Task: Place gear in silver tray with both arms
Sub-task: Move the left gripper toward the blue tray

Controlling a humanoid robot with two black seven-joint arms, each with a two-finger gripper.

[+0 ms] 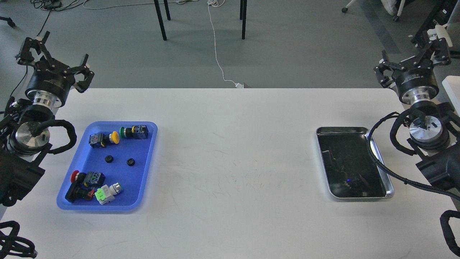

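Silver tray (390,190) holding nothing, left gripper (57,54) spread, right gripper (413,59) spread, labels unreadable

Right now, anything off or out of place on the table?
One oddity: the right arm's black cable hose drapes over the silver tray at its right rim, crossing the drop zone. The tray holds no parts. Two small black gears and the push-button switches lie loose inside the blue tray, nothing spilled.
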